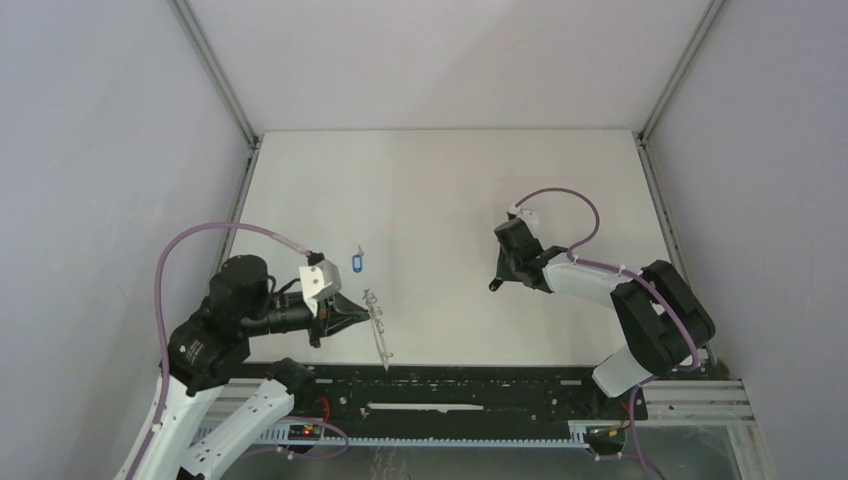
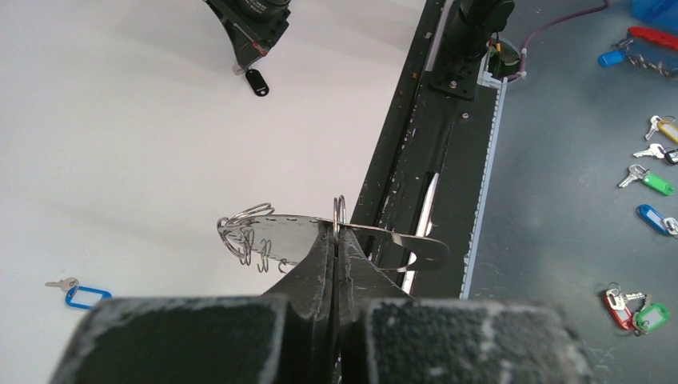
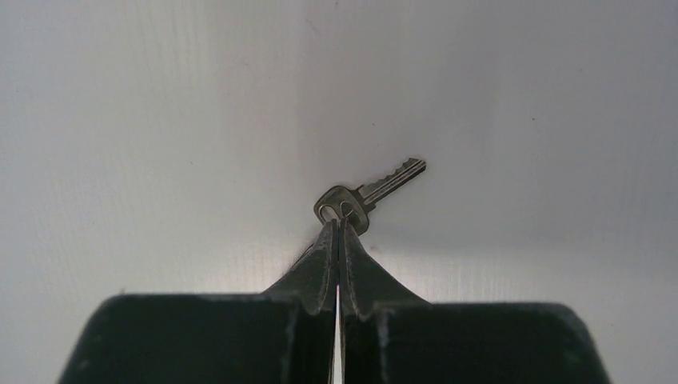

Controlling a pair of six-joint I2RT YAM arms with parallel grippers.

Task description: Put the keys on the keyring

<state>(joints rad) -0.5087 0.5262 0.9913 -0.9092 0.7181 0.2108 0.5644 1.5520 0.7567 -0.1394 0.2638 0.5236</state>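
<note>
Pinching black-tagged silver key (image 3: 374, 189), my right pincer (image 3: 337, 227) closed; carry up and to nine o'clock, left pincer (image 2: 337, 240) clamping grey wire keyring (image 2: 276, 232).

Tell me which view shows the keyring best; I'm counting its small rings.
Left wrist: the keyring fills mid-frame, rings distinct, in the left gripper. Top view shows it tiny; right wrist, not at all.
</note>
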